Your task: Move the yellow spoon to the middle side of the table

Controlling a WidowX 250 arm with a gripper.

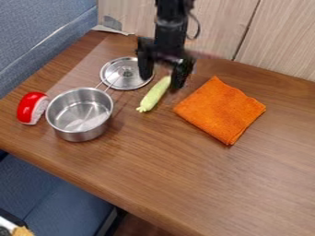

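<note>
The black gripper is at the back of the table, left of centre, hanging from the arm with its two fingers spread apart. A long pale yellow-green object, shaped more like a vegetable than a spoon, lies slantwise on the wooden table. Its upper end is between and just below the fingers, and its lower end points toward the front left. Whether the fingers touch it, I cannot tell. No clear spoon shape is visible.
A steel pot stands at the left, beside a red and white object. Behind the pot is a round metal lid. An orange cloth lies right of the gripper. Wooden panels border the table's back edge.
</note>
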